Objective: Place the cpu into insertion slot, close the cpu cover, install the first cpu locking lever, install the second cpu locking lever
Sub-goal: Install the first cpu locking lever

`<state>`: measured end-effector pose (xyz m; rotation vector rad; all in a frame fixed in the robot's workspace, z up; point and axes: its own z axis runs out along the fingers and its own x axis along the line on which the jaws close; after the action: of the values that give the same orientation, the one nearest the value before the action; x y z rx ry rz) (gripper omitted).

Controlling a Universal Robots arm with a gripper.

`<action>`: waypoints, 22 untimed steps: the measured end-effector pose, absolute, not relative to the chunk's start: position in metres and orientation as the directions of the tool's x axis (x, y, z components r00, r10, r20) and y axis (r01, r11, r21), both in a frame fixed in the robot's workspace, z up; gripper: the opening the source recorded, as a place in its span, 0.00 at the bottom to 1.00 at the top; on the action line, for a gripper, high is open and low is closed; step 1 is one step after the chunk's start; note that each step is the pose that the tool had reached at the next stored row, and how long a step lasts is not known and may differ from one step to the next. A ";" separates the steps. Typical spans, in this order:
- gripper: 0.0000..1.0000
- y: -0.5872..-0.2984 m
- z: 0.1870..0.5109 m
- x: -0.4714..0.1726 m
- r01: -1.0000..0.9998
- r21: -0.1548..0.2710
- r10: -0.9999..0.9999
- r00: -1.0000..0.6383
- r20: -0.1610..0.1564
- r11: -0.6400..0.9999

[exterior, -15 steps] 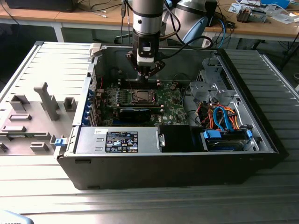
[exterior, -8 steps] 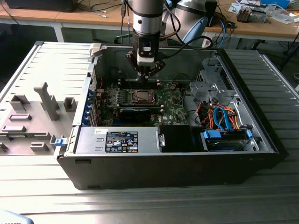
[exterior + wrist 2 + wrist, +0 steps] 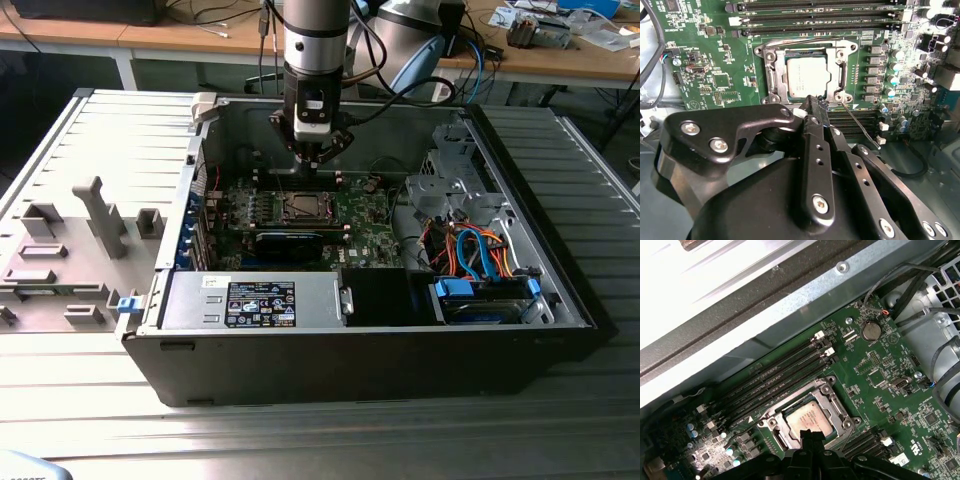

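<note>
Silver-grey cpu point(image 3: 808, 76) lies framed by the cpu cover point(image 3: 774, 75), just beneath the hand point(image 3: 812, 101), fingers closed together, nothing visibly held.

A silver-grey arm point(image 3: 315, 15) with black cables point(image 3: 381, 55) looping off it ends in a black gripper point(image 3: 812, 102) of matte linkage plates pinned by silver screws point(image 3: 820, 204).

- Black sticker point(image 3: 260, 303) on the grey metal box point(image 3: 185, 300): we can't read any of its print.
- Faint marks on the cpu point(image 3: 809, 76): unreadable for us too.
</note>
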<state>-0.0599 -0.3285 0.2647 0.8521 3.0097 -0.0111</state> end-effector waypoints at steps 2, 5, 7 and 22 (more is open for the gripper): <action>0.11 -0.329 0.265 -0.060 0.523 -0.003 0.523 -0.852 -0.015 0.852; 0.11 -0.329 0.265 -0.060 0.521 -0.003 0.521 -0.854 -0.015 0.854; 0.11 -0.329 0.265 -0.060 0.520 -0.003 0.519 -0.854 -0.015 0.854; 0.11 -0.329 0.265 -0.060 0.507 -0.003 0.507 -0.862 -0.015 0.862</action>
<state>-0.0599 -0.3285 0.2647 0.8212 3.0182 -0.0109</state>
